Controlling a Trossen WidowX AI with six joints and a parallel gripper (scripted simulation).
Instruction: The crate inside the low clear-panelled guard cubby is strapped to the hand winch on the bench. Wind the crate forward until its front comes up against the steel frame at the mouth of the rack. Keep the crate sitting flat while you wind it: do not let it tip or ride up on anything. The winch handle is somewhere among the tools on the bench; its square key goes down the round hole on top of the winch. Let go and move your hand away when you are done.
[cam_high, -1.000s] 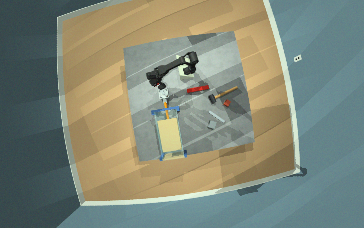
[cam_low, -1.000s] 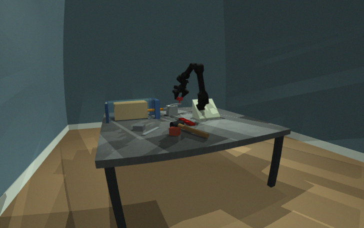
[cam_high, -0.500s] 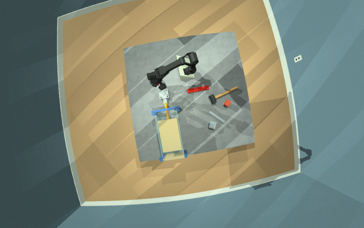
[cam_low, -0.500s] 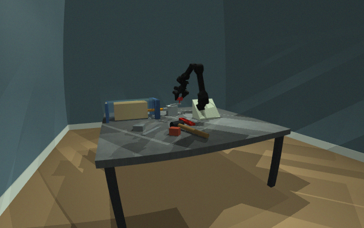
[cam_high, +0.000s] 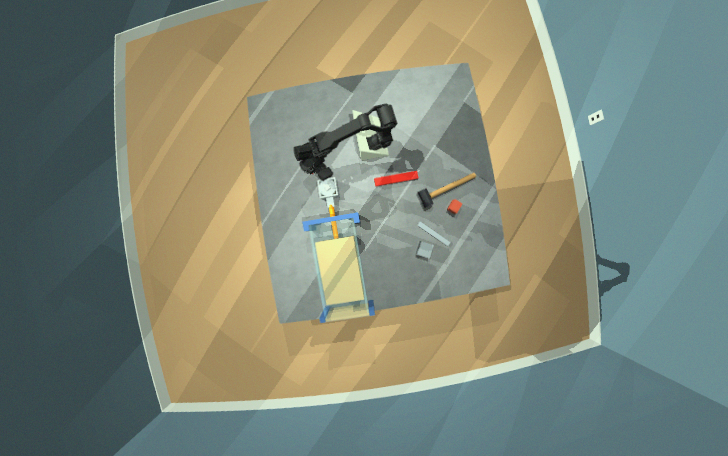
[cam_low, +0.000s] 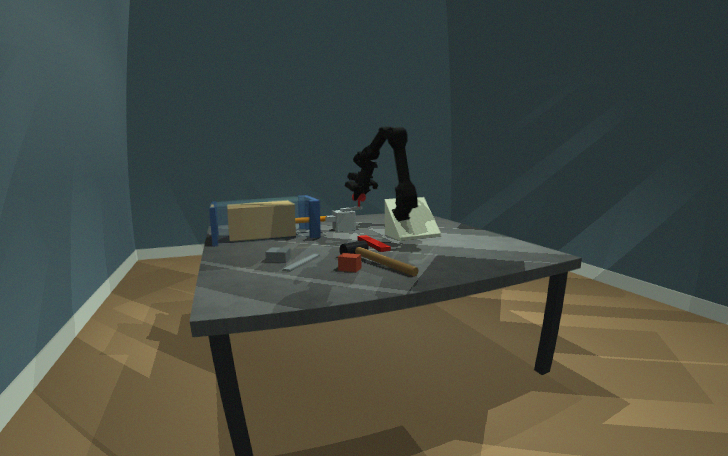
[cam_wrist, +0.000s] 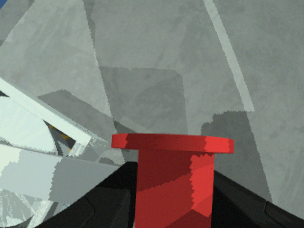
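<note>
The tan crate (cam_high: 339, 268) (cam_low: 261, 221) sits flat in the clear-panelled cubby, its front short of the blue frame (cam_high: 316, 222) (cam_low: 317, 220). An orange strap (cam_high: 332, 213) (cam_low: 309, 219) runs from it to the pale winch (cam_high: 329, 190) (cam_low: 344, 221) (cam_wrist: 11, 122). The handle's grey crank arm (cam_wrist: 30, 171) lies across the winch top, with an upright red knob (cam_wrist: 175, 192) at its outer end. My gripper (cam_low: 360, 197) (cam_wrist: 166, 173) is shut on the red knob, a black finger on each side. The square key and its hole are hidden.
On the bench to the side lie a red bar (cam_high: 396, 178) (cam_low: 374, 243), a mallet (cam_high: 453, 185) (cam_low: 387, 262), a red block (cam_high: 453, 206) (cam_low: 349, 262), a thin grey bar (cam_high: 434, 234) and a grey block (cam_high: 424, 249) (cam_low: 277, 255). A pale wedge (cam_low: 427, 225) stands by the arm's base.
</note>
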